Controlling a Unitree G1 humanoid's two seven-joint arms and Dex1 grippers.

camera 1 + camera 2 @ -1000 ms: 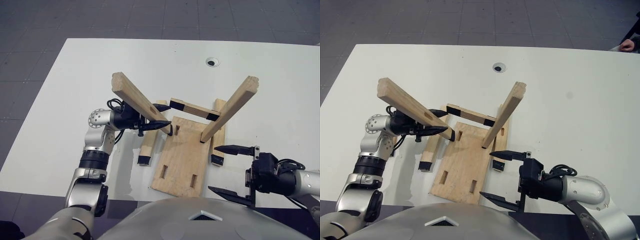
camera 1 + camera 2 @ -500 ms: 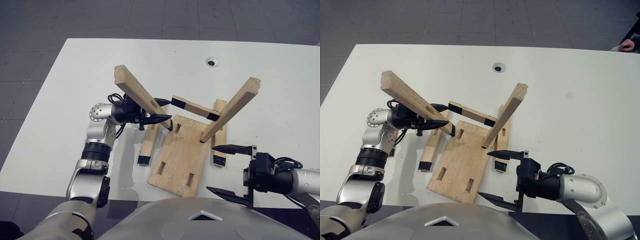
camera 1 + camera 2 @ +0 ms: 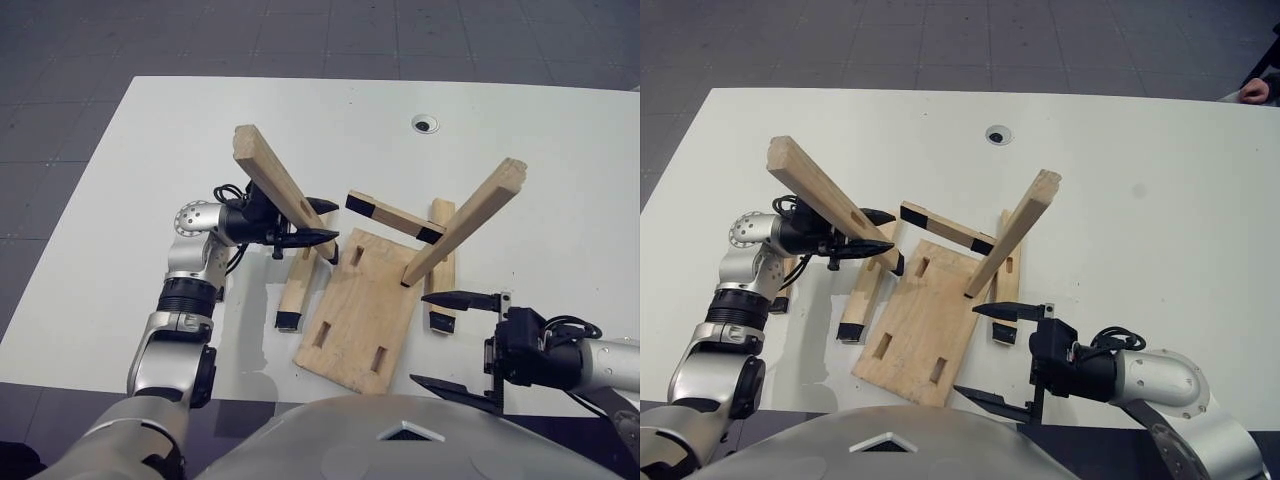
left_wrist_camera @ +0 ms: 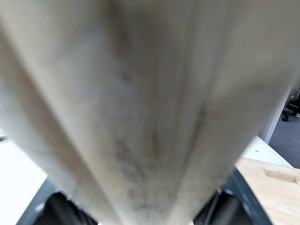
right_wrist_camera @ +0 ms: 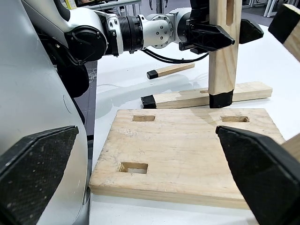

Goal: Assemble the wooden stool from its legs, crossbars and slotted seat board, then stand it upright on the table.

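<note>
Looking down from the head camera, the slotted seat board lies flat on the white table near its front edge. A standing leg leans with its foot planted at the board's far right corner. The left gripper is clamped around the gripped leg and holds it slanted, its black-capped lower end just beside the board's far left corner. A long crossbar with black ends juts from the standing leg toward the gripped leg, its left end free, raised off the board. The left loose leg lies flat beside the board, and the right loose leg lies along its other side. The right gripper hovers at the board's near right corner, spread wide and holding nothing. A short crossbar lies by the left arm.

From the left wrist, the gripped leg sits close against the lens, with a corner of the slotted seat board beyond.

From the right wrist, the wide-apart fingers frame the slotted seat board. Past its far edge the left gripper squeezes the gripped leg.
</note>
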